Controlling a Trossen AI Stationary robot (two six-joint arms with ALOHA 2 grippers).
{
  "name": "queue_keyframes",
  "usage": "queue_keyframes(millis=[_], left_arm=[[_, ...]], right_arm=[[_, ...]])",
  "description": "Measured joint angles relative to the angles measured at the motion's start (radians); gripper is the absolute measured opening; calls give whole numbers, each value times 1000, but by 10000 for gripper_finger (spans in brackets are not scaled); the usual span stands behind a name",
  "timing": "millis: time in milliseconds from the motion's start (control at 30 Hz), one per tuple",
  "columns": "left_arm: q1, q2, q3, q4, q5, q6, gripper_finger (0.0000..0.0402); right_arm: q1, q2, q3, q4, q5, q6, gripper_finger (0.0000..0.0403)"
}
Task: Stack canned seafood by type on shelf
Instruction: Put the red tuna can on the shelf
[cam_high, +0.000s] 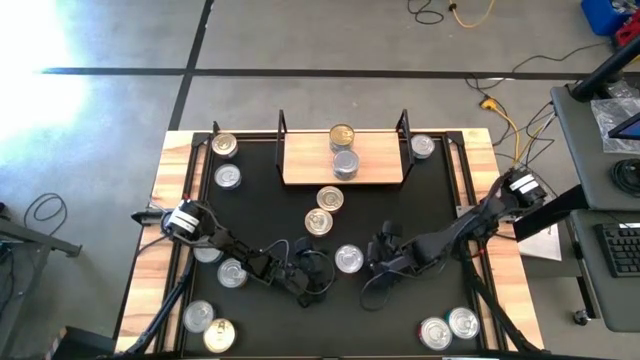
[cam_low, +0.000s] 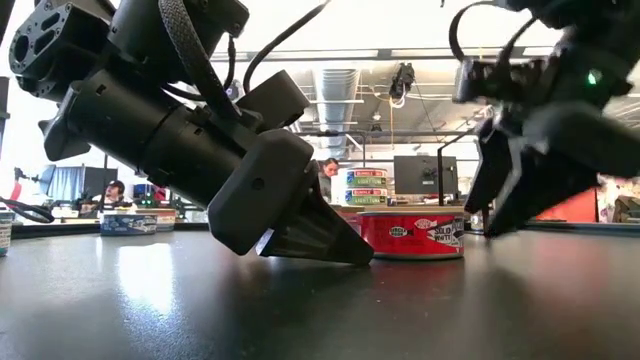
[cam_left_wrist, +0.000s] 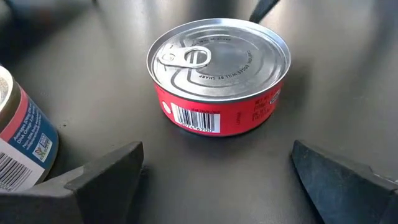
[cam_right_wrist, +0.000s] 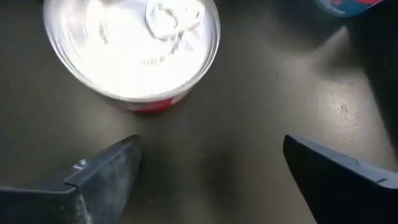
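Both grippers flank the red tin on the counter's near-middle: left gripper and right gripper with fingers apart, neither holding it; right looks nearer.

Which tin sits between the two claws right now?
The red-sided, silver-lidded tin at the table's middle, standing upright between both open claws; the other tins lie farther off.

Down at table level, a red tin with a silver lid sits flat on the black table. The left gripper leans in low, its tip just beside the tin. The right gripper hangs close on the other side. Stacked tins stand behind.
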Motion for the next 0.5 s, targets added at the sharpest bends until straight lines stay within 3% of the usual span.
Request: queue_keyframes(millis=[200, 300, 400, 500], left_arm=[[0, -2, 0, 0, 2, -4, 396], [0, -6, -1, -7, 4, -8, 396], [0, -8, -1, -8, 7, -7, 396], [0, -9, -2, -8, 20, -16, 396]], right_arm=[[7, 76, 41, -4, 7, -80, 380], [3, 76, 76, -42, -57, -107, 378], [10, 34, 58, -13, -112, -111, 378], [11, -49, -37, 126, -142, -103, 381]])
